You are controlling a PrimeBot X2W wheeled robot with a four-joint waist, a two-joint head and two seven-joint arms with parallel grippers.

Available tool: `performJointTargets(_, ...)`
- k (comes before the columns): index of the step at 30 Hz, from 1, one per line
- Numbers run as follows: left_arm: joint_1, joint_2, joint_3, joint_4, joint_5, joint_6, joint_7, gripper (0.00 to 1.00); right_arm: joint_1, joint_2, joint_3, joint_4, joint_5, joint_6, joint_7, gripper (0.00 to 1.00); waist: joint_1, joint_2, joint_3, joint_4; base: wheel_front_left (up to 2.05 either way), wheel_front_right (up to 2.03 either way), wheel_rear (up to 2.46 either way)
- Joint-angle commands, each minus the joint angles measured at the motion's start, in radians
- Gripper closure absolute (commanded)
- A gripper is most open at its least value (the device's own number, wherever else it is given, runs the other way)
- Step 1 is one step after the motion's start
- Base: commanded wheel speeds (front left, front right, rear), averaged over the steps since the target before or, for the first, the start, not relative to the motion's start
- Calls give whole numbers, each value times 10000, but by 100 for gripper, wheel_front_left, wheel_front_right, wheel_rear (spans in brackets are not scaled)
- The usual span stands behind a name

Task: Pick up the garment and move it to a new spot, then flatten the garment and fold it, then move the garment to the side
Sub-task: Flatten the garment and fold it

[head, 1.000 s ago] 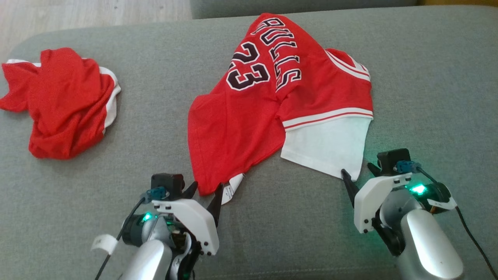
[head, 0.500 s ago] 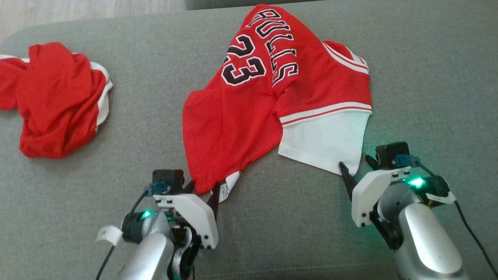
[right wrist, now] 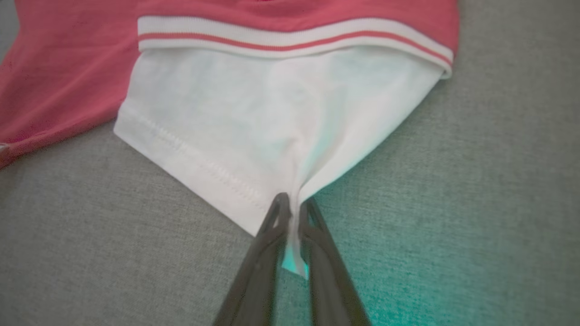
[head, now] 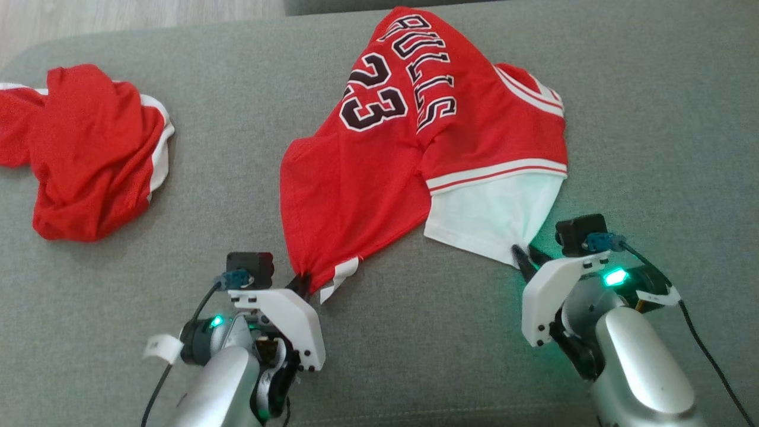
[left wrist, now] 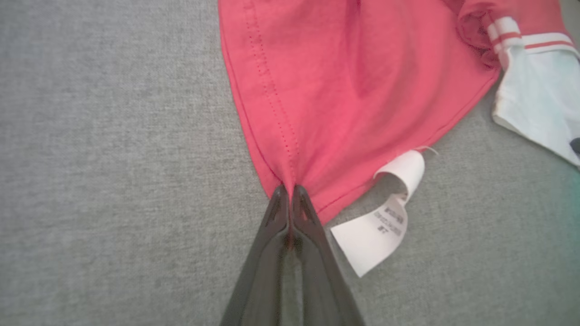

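The left fingers (left wrist: 277, 217) are pressed tight together. They pinch the bottom corner of the red hem of the Bulls jersey (head: 356, 196), with just a tiny bit of cloth at their very tips. The right fingers (right wrist: 272, 226) pinch a small fold at the edge of the white sleeve (right wrist: 253, 113), and the thin cloth pokes down between them. That bite looks small too, and I think there is a little gap there.

A white label (left wrist: 376, 235) curls out just beside the left fingers. The jersey lies bunched in the middle of the grey couch (head: 652, 118), number side up, partly folded over itself.

I worry the cloth slips out when the arms lift, because each bite is so small. If one side lets go, the jersey would hang from one corner and drop in a heap. One hand has a hem corner and the other a sleeve, so it may hang crooked and twist. Another red shirt (head: 89, 154) lies crumpled well off to the left, so it should not get caught.
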Motion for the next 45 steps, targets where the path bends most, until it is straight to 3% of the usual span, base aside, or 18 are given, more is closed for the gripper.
performJointTargets(1,-80,15,111,100,-205,-147,-7,100,-283,-8,208,-188,149,-7,-98,100,0,0,-119,-21,0,0,0)
performJointTargets(8,79,141,519,-592,-669,-306,-450,100,-202,-8,-483,-1156,893,-7,-748,100,0,0,-588,-150,0,0,0)
performJointTargets(12,534,686,1227,-3198,-1297,-414,-406,100,189,-8,-1358,-3405,2269,-7,-714,100,0,0,-1048,-280,0,0,0)
performJointTargets(19,1005,1834,1975,-8079,-2052,-518,910,100,562,-8,-3003,-7492,4248,-7,385,100,0,0,-1402,-450,0,0,0)
performJointTargets(23,704,2265,2219,-10205,-2530,-555,1795,100,245,-8,-3813,-9442,4720,-7,1188,100,0,0,-1446,-582,0,0,0)
performJointTargets(28,-150,2700,2460,-11737,-3177,-581,2887,100,-991,-8,-4666,-10693,4851,-7,2502,100,0,0,-1264,-742,0,0,0)
performJointTargets(32,-1141,3014,2553,-11976,-3526,-604,3686,100,-2273,-66,-4965,-10765,4612,-7,3538,100,0,0,-810,-863,0,0,0)
performJointTargets(36,-2447,3146,2515,-11243,-3839,-690,4316,100,-3601,-313,-4948,-9847,4210,-7,4116,100,0,0,-123,-883,0,0,0)
performJointTargets(40,-4040,3019,2527,-9389,-3978,-656,4661,100,-4980,-424,-4578,-8269,3538,-7,4012,100,0,0,715,-821,0,0,0)
performJointTargets(45,-6567,2793,2376,-6278,-3253,-595,4478,100,-7226,-331,-4210,-5586,2390,-7,3008,100,0,0,1839,-781,0,0,0)
